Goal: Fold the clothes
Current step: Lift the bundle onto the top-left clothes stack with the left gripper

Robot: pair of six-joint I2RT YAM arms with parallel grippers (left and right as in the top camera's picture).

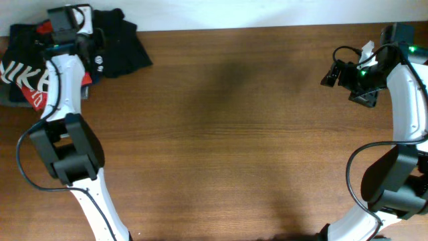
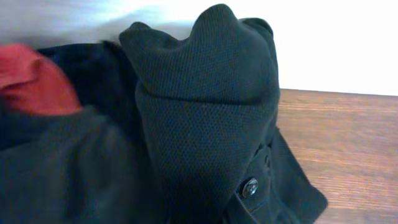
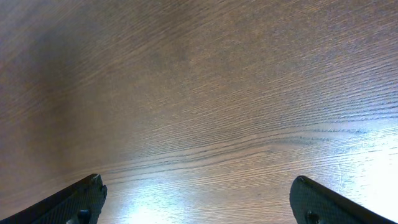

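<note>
- Left gripper (image 1: pixel 79 39) hangs over the edge of the NIKE shirt (image 1: pixel 20 77) that faces the middle of the table (image 1: pixel 234 134). Its fingers are buried in cloth and cannot be seen. A ridge of the black shirt (image 2: pixel 205 124) stands bunched up right in front of the wrist camera, so I judge the jaws nearly pressed together, pinching that fold.
- That black shirt is crumpled just beside the NIKE shirt, on the side toward the middle of the table, and looks to overlap it. It shows a small round white logo (image 1: pixel 99 61) from above and a dark button (image 2: pixel 250 186) in the wrist view.
- A red garment (image 2: pixel 34 81) pokes out close against the NIKE shirt. The black shirt hangs from the left gripper, lifted off the table, and is taken by a raised fold rather than by a hem.
- Right gripper (image 3: pixel 196 186) is well apart from the NIKE shirt, at the opposite end of the table. Its fingers are spread wide over bare wood and hold nothing, and it is likely waiting for cloth to arrive.
- Folding has not begun. The shirt first has to be laid flat.
- One risk is that thin fabric drags a neighbouring garment along with it.
</note>
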